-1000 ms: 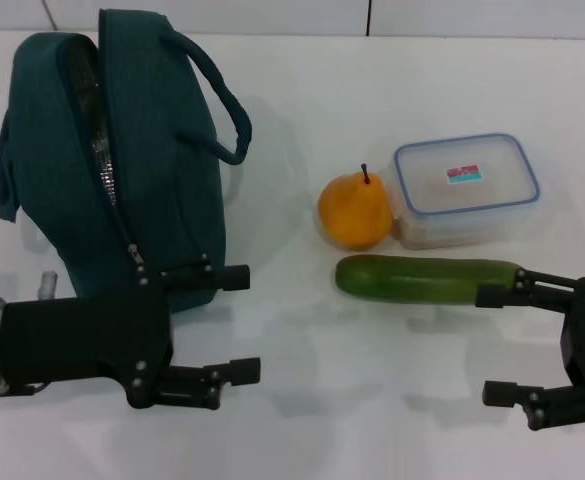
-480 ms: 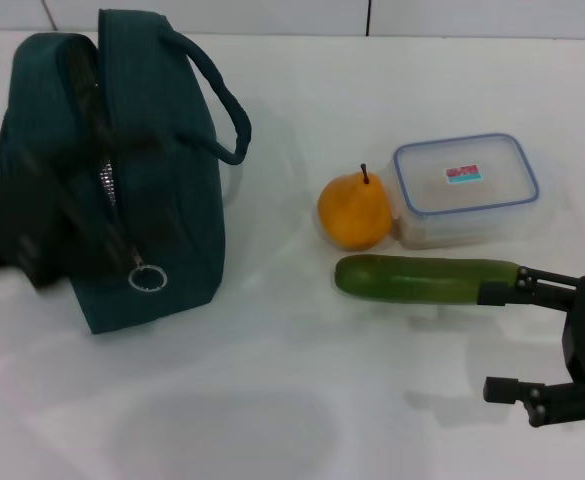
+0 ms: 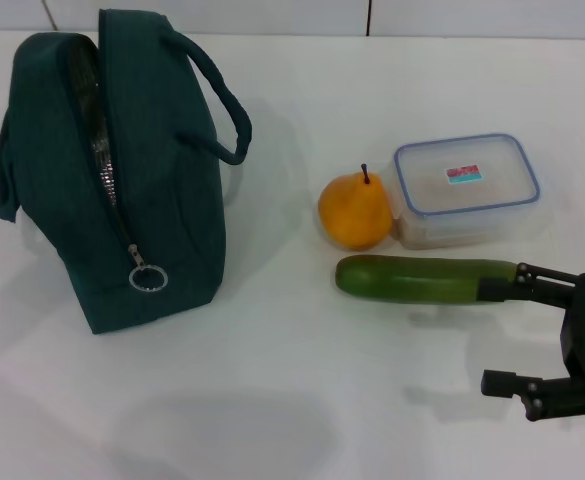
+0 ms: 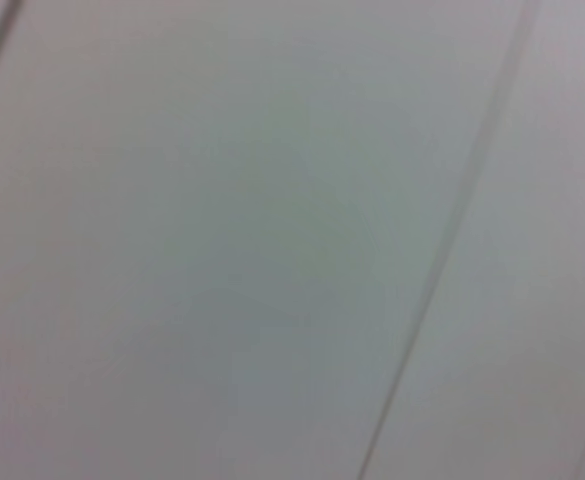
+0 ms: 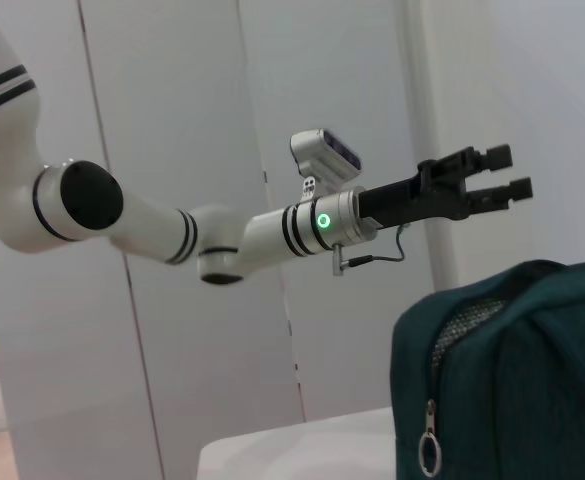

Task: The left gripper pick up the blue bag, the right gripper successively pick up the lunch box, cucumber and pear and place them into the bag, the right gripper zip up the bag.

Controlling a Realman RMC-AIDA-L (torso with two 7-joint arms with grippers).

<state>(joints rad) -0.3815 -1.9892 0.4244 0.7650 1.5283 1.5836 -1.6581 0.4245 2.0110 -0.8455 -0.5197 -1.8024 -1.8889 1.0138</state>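
Risked toppling the blue bag [image 3: 112, 170], upright and unheld on the counter [image 3: 302, 400] well below the raised, spread-fingered left tool [image 5: 477, 185], if lowered off-centre; likewise nudging the cucumber [image 3: 424, 279] into the pear [image 3: 354, 211] and lunch box [image 3: 466, 189], with the gaping right tool [image 3: 502, 336] just beside its end.

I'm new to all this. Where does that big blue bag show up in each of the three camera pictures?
Head view: the blue bag stands on the table's left side, zipper ring facing the camera.
Left wrist view: not in it; only a plain pale surface shows.
Right wrist view: the bag fills the lower corner, beneath the raised left end effector.
Shared landmark: the metal zipper ring.
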